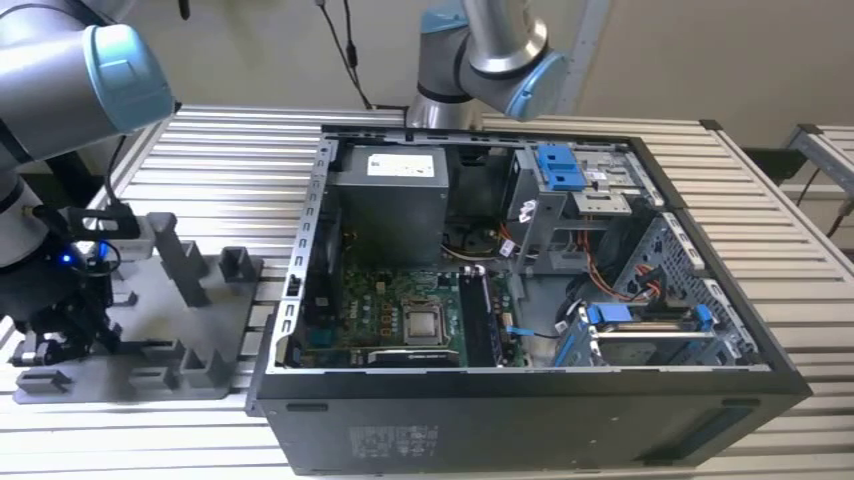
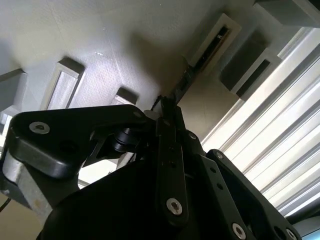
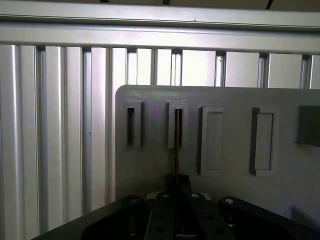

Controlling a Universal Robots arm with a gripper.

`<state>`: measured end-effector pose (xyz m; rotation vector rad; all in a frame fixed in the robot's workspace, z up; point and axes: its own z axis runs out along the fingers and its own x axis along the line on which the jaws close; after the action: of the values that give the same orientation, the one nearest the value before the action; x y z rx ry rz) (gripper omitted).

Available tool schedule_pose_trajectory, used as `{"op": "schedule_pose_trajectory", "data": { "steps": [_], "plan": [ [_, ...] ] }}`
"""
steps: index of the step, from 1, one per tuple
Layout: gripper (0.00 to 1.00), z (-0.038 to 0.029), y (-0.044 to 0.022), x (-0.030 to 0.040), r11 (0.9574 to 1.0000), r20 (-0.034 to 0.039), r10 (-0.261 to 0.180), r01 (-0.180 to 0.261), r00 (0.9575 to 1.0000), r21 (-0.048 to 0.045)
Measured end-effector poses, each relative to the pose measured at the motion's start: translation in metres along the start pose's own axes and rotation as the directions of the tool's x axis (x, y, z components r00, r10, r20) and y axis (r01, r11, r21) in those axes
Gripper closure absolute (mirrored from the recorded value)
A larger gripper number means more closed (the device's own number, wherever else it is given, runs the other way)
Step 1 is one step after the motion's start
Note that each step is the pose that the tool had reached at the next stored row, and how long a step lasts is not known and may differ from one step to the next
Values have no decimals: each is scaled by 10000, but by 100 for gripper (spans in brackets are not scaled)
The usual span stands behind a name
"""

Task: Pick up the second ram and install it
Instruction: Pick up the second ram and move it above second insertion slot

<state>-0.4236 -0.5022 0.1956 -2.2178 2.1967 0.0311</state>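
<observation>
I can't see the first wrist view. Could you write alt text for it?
A black gripper is shut on the second ram, seen edge-on as a thin dark strip whose far end lies at a slot in a gray holder plate. Beneath lies a ribbed metal table.

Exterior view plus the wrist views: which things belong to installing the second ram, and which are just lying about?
For the job:
- second ram, edge-on in the gripper
- gray holder whose slot it sits in
- motherboard inside the open computer case

Just lying about:
- power supply
- blue drive brackets
- other arm
- slatted table
</observation>
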Motion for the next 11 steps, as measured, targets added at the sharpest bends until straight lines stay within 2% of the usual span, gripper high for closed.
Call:
{"op": "schedule_pose_trajectory", "data": {
  "steps": [11],
  "plan": [
    [86,0,0,0,10000,0,-2,2,10000,0]
  ]
}}
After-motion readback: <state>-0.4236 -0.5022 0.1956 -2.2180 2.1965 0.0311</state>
